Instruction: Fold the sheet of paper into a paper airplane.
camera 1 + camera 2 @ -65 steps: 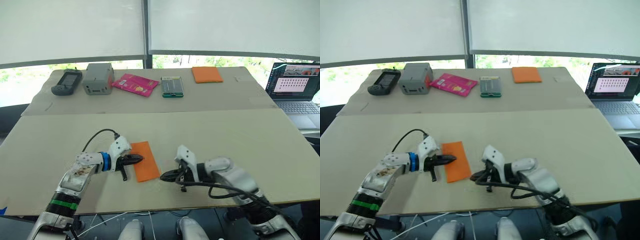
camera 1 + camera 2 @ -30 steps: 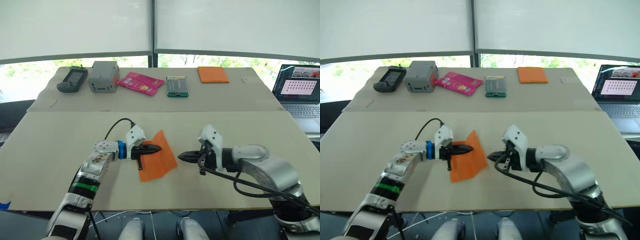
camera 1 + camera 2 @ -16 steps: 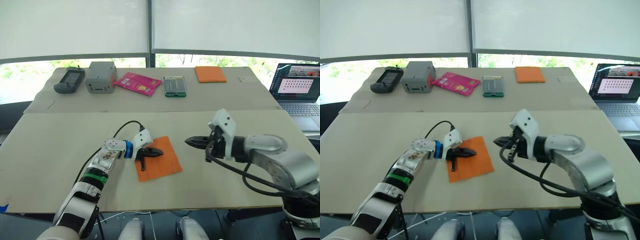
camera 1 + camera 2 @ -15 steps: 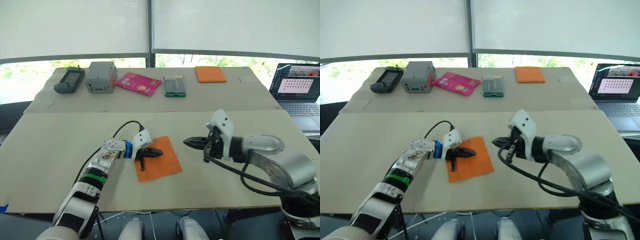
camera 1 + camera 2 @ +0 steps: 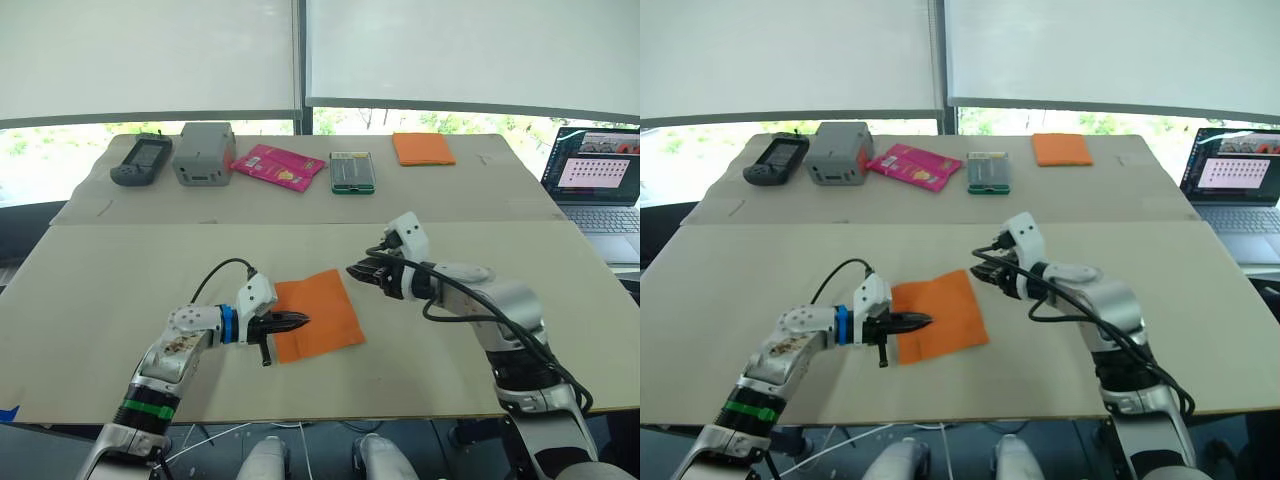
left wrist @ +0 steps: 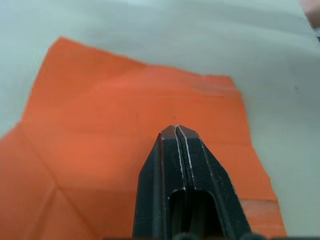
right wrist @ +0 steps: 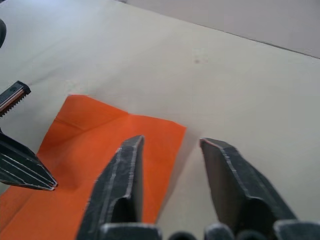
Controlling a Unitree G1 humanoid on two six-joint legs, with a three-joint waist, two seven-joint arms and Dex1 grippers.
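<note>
I see the sheet of paper (image 5: 316,314) lying flat near the middle of the near bench (image 5: 90,290), a bright-orange near-square turned slightly, with faint creases across it in the left wrist view. My left hand (image 5: 297,321) has its two black fingers pressed together, tips resting over the paper just left of its middle; whether they pinch the sheet or only press on it I cannot tell, since the fingers cover the contact. My right hand (image 5: 357,271) hangs at the paper's 2 o'clock corner with its fingers apart, one finger (image 7: 116,190) over the orange and the other over bare bench just past the edge. I cannot tell if it touches the sheet or floats above it.

On the far bench (image 5: 480,190) sits a row: a dark handheld device (image 5: 137,160) at the 10 o'clock end, a grey box (image 5: 203,154) beside it, a pink glossy packet (image 5: 278,166), a green-edged flat case (image 5: 351,172) whose face is too small to read, and a thicker orange pad (image 5: 423,148) toward 1 o'clock. A laptop (image 5: 596,190) stands open at 3 o'clock, cut off by the frame edge, its screen content too small to make out.
</note>
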